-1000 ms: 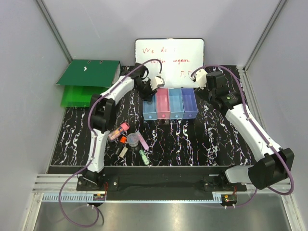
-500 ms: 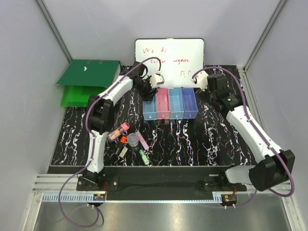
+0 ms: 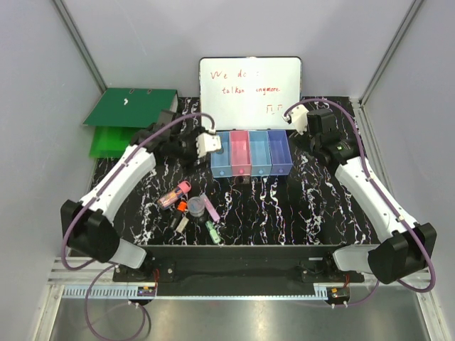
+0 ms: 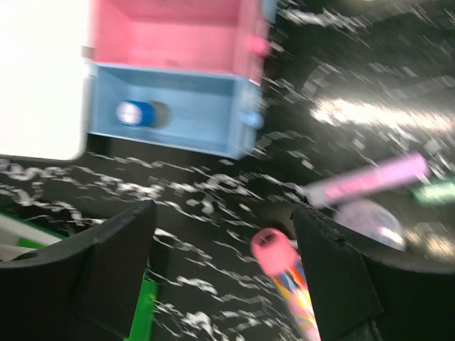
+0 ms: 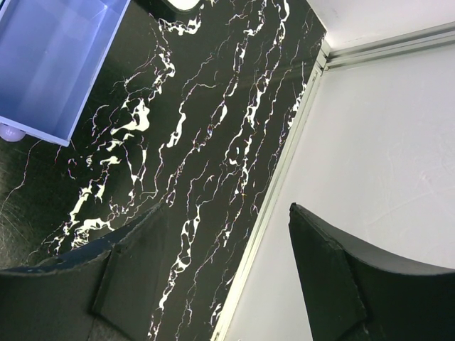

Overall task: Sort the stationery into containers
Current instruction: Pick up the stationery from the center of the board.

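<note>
The left gripper (image 3: pixel 207 143) has swung back from over the far end of the bins. It now hangs just beside the left blue bin (image 3: pixel 221 160), jaws apart and empty. A blue-capped piece (image 4: pixel 135 112) lies inside that bin, so one item looks sorted. The pink-capped tube (image 3: pixel 178 192), orange piece (image 3: pixel 182 206), clear bottle (image 3: pixel 196 207), lilac stick (image 3: pixel 210 206) and green clip (image 3: pixel 212 229) wait spread out on the table (image 3: pixel 320 206), likely next. The right gripper (image 3: pixel 297 118) hovers past the purple bin (image 3: pixel 280 151), open and empty.

Translucent plastic bins (image 3: pixel 250 152) on glossy marbled tabletop (image 3: pixel 284 206).
</note>
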`<state>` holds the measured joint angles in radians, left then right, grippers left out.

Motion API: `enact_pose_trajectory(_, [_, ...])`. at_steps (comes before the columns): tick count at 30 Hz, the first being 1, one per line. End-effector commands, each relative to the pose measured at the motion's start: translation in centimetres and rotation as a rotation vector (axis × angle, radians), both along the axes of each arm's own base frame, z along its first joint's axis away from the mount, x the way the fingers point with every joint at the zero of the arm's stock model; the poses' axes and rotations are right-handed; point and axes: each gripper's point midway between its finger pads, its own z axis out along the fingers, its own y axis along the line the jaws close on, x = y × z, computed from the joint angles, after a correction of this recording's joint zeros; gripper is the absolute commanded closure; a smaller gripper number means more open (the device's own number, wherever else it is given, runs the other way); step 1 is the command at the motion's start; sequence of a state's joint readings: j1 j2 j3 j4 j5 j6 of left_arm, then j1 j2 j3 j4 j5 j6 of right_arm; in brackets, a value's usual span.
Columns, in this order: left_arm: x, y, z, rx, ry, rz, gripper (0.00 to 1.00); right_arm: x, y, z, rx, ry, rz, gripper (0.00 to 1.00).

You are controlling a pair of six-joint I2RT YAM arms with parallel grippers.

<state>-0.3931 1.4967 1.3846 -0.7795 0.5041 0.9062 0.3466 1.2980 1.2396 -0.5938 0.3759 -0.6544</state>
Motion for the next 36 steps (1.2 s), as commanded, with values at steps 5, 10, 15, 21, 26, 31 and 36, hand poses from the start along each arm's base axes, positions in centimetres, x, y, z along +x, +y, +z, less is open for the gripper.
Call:
enact_pose_trajectory(5, [-8.5, 2.7, -7.2, 0.15, 0.182, -0.168, 0.13, -0.3, -0.4, 2.7, 0.022, -0.096, 0.0, 0.24])
enact_pose_trajectory(10, [-9.5, 2.7, -9.4, 0.187, 0.256, -0.172, 0.14, -0.8, -0.6, 2.7, 0.024, -0.101, -0.002, 0.24])
enact_pose_trajectory(15, [-10.4, 3.0, -11.5, 0.218, 0.297, -0.176, 0.16, -0.8, -0.6, 3.1, 0.03, -0.112, -0.005, 0.24])
enact_pose_trajectory(21, [-10.3, 2.9, -12.8, 0.217, 0.293, -0.153, 0.16, -1.0, -0.6, 3.0, 0.033, -0.11, -0.006, 0.24])
enact_pose_trajectory(26, [-10.1, 3.0, -14.0, 0.229, 0.3, -0.14, 0.16, -1.1, -0.6, 2.9, 0.038, -0.109, -0.007, 0.24])
enact_pose_trajectory(31, [-10.0, 2.8, -15.2, 0.235, 0.332, -0.129, 0.16, -1.1, -0.3, 2.9, 0.054, -0.101, -0.005, 0.24])
enact_pose_trajectory(36, [-9.9, 2.8, -15.8, 0.243, 0.337, -0.122, 0.25, -1.5, 0.1, 2.0, 0.073, -0.064, 0.013, 0.23])
